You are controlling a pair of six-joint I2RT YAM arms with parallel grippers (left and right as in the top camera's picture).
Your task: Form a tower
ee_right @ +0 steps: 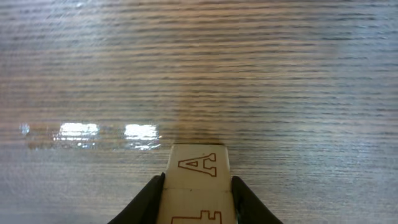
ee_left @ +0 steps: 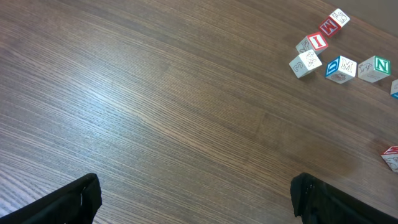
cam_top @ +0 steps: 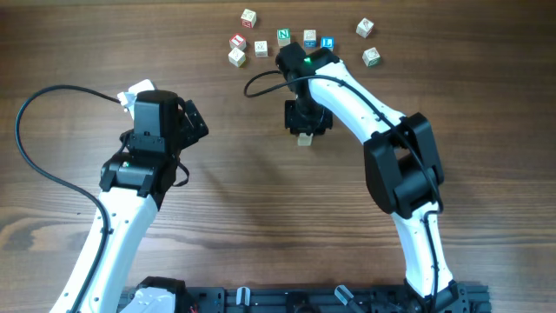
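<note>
**Tower pinched in the right tool**

Right tool is closed partway on the tower, with its fingers squeezing both sides. I can see two stacked cubes, one with an A on its face. It's near the middle of the table, well apart from the loose letter cubes at the far edge. Left tool gapes wide, holding nothing.

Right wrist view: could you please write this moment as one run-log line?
right gripper shut on tower, mid-table | left gripper open, empty | loose cubes scattered on far side
</note>
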